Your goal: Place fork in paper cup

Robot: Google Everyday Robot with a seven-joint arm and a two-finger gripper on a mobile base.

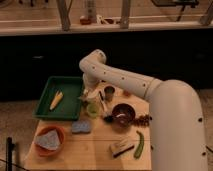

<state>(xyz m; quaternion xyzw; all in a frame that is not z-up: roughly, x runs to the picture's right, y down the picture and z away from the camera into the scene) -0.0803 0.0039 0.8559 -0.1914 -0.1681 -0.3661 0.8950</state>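
Note:
My gripper (90,96) hangs at the end of the white arm (117,75), low over the table (95,145), at the right edge of the green tray (70,90). A slim dark-handled fork (103,104) lies slanted just right of the gripper, its lower end reaching toward the dark bowl (123,114). I cannot tell whether the gripper is touching it. The paper cup (109,92) stands upright a little right of the gripper, beside the fork's upper end. A small green cup (92,110) stands just below the gripper.
The tray holds a yellow item (56,100). An orange bowl (49,140) with a grey cloth sits front left, with a blue sponge (81,126) beside it. A green vegetable (138,145), a brush-like block (121,147) and dark grapes (144,119) lie front right. A dark counter stands behind.

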